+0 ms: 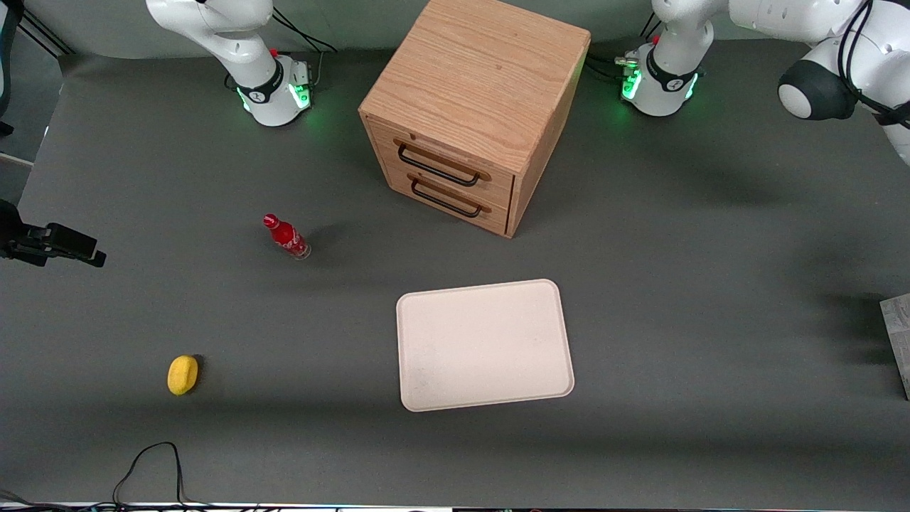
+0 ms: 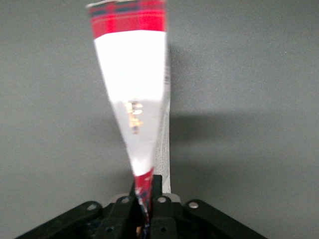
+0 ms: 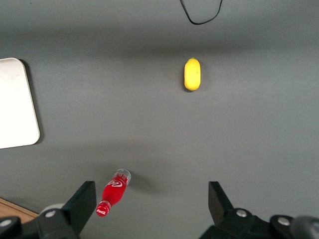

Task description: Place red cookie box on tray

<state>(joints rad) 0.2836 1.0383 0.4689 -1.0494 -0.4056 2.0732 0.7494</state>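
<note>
Front view, starting from the parked arm's end of the table (image 1: 711, 249): a black bracket (image 1: 53, 244) juts in over that short edge. A yellow lemon-like fruit (image 1: 183, 375) lies toward the corner formed by that edge and the long edge nearest the camera, with a loop of black cable (image 1: 148, 459) closer to the long edge. A small red bottle (image 1: 286, 237) with a red cap lies farther from the camera than the fruit and well apart from it.

The wooden two-drawer cabinet (image 1: 475, 114) sits at the long edge where the arm bases stand, about midway between them, with its dark handles facing the camera at an angle. In front of it, near the table's middle and closer to the camera, the tray (image 1: 485, 345) lies flat, cream-white with rounded corners.

At the working arm's end, the left arm (image 1: 817, 89) reaches in over the corner by its base. A pale printed sliver (image 1: 897, 341) shows at the short edge there; what it is cannot be told.

In the left wrist view, the gripper (image 2: 148, 200) is over bare grey tabletop. Its fingers (image 2: 162, 203) are clamped on one narrow end of the red cookie box (image 2: 134, 99). The box extends away from them, showing a white panel, a gold mark and a red tartan band. Its shadow falls on the table beside it. Whether its free end touches the surface cannot be told.
</note>
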